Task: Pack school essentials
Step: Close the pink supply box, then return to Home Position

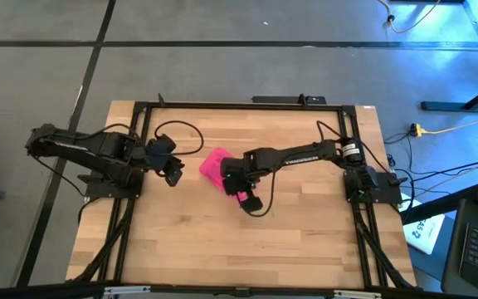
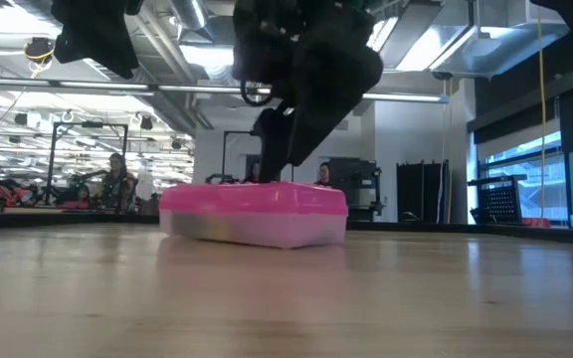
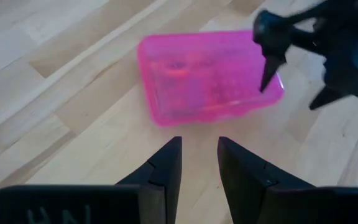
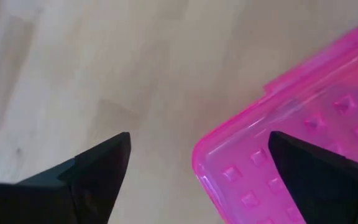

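Sitting closed near the middle of the tabletop point(image 1: 305, 241), the pink box point(image 1: 214, 165) hides any stationery; it could skid or tip if the right tool point(image 4: 197, 165), fingers spread wide, straddling one corner from above, presses off-centre; the left tool point(image 3: 199, 163), fingers slightly apart, waits well above the table, off to the left of the box.
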Available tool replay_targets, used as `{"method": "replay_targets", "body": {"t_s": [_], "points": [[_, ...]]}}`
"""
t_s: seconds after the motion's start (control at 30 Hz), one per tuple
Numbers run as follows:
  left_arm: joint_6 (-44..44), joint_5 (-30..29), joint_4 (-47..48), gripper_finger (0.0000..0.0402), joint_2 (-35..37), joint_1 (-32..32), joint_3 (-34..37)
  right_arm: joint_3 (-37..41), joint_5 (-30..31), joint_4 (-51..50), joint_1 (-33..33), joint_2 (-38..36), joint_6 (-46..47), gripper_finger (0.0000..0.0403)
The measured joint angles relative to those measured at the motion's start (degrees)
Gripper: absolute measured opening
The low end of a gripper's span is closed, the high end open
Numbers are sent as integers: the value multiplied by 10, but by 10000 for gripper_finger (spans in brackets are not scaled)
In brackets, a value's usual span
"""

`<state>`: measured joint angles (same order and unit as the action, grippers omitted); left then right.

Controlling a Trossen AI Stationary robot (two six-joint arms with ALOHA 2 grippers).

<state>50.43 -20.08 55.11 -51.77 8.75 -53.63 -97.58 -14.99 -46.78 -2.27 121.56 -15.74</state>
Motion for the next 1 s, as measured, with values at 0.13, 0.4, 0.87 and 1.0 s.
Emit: {"method": "replay_targets", "body": {"t_s": [0.13, 0.4, 0.87, 1.0], "points": [[0, 0, 0, 98, 0, 0, 0, 1, -9, -36, 16, -10, 20, 386], [3, 13, -14, 98, 0, 0, 0, 3, -40, -139, 28, -86, 67, 386], [-12, 34, -17, 98, 0, 0, 0, 3, 86, -228, 24, -214, 179, 378], [-11, 34, -16, 91, 0, 0, 0, 3, 124, -230, 24, -253, 187, 343]]}}
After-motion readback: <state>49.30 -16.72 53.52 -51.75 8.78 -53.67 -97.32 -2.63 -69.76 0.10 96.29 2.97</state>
